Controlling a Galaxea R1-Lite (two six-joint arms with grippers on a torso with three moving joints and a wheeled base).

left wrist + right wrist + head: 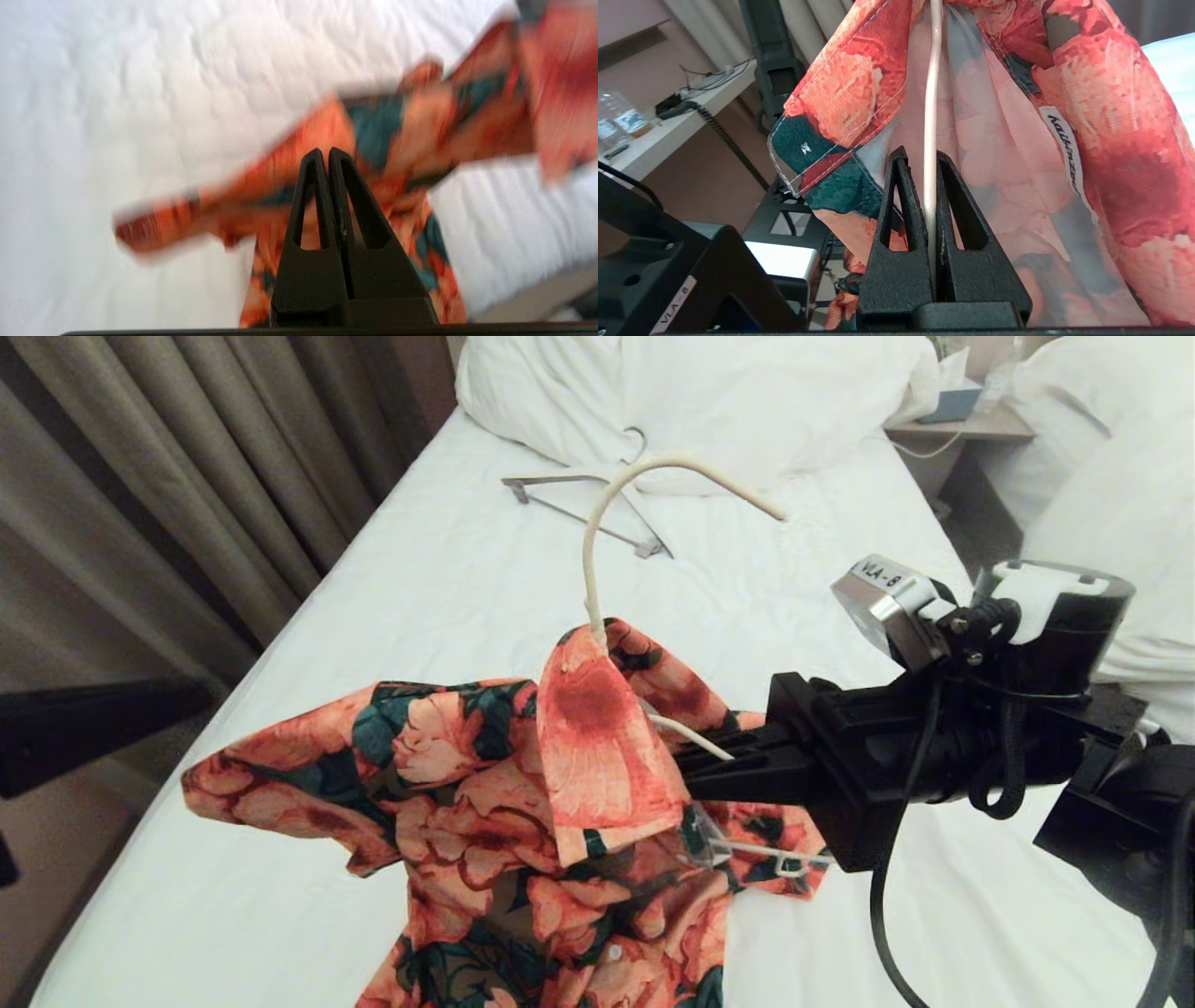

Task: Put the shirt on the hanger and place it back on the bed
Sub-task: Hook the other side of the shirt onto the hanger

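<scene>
The shirt (467, 784), coral flowers on dark green, hangs on the thin cream hanger (590, 551) just above the bed (448, 579); its lower part lies on the sheet. The hanger's hook curves up out of the collar. My right gripper (695, 761) reaches in from the right and is shut on the hanger's wire (932, 93) under the collar, beside the white neck label (1064, 149). My left gripper (325, 151) is shut on nothing, off to the shirt's left, with the shirt's sleeve (411, 126) beyond its tips.
A second hanger with a grey bar (560, 510) lies on the sheet by the big white pillow (709, 392). Curtains (187, 476) run along the left. A nightstand (962, 425) and another bed (1111, 476) stand at the right.
</scene>
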